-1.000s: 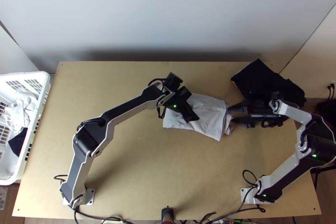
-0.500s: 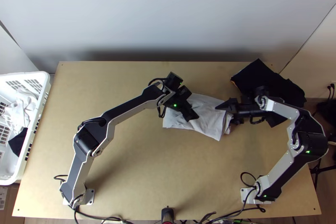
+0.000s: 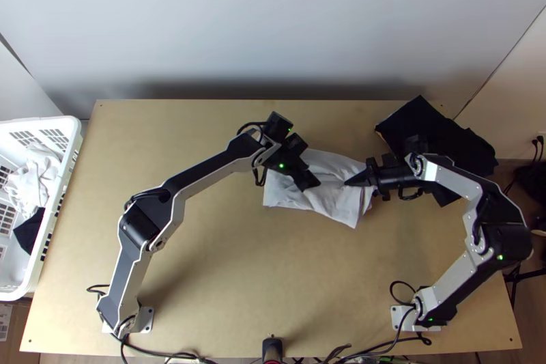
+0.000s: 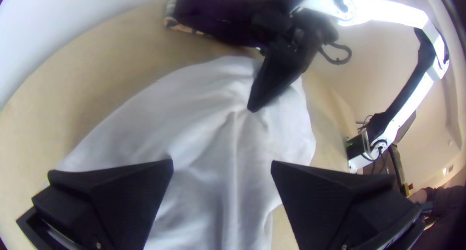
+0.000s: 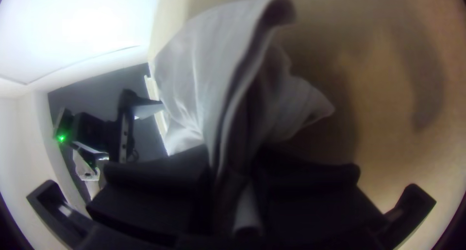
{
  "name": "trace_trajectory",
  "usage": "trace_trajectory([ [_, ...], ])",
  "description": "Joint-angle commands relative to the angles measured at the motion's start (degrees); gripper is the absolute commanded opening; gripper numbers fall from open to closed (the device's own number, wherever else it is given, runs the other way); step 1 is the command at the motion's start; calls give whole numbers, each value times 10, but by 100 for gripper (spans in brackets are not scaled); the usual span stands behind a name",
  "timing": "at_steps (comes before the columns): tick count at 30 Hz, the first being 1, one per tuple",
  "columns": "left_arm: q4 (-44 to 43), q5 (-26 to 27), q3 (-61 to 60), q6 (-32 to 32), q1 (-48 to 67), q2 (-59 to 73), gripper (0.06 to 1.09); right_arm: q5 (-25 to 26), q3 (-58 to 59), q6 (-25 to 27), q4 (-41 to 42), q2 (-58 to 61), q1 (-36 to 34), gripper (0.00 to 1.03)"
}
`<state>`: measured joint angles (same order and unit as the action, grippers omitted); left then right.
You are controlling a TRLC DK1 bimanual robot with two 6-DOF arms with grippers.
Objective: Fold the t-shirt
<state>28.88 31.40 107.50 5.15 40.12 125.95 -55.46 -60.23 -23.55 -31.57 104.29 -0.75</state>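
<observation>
White shirt (image 3: 334, 207), partly folded and creased, on a wooden table (image 3: 225, 282), towards the far side. The right claw (image 5: 233, 158) pinches its layered end, probably to lift that part and fold it over. The left claw (image 4: 222, 164) is spread above the other part, perhaps placed there to take or steady cloth.

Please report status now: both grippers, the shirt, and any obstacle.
Left gripper open above white t-shirt. Right gripper clamped on its edge, fabric creased there. Dark cloth nearby, might snag.
</observation>
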Motion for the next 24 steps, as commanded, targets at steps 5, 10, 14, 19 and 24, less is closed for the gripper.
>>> trace_trajectory([
  [5, 7, 0, 1, 1, -16, -14, 104, 338, -36, 72, 23, -174, 148, 3],
  [10, 10, -2, 1, 3, -21, -20, 104, 476, -76, 136, 30, -214, 245, 3],
  [14, 17, -5, -2, 1, -24, -32, 104, 526, -105, 141, 52, -232, 281, 3],
  [19, 20, -12, -33, 1, -35, -67, 104, 560, -162, 147, 70, -233, 289, 3],
  [24, -13, -44, -92, 2, -45, -136, 104, 600, -191, 161, 116, -243, 288, 3],
])
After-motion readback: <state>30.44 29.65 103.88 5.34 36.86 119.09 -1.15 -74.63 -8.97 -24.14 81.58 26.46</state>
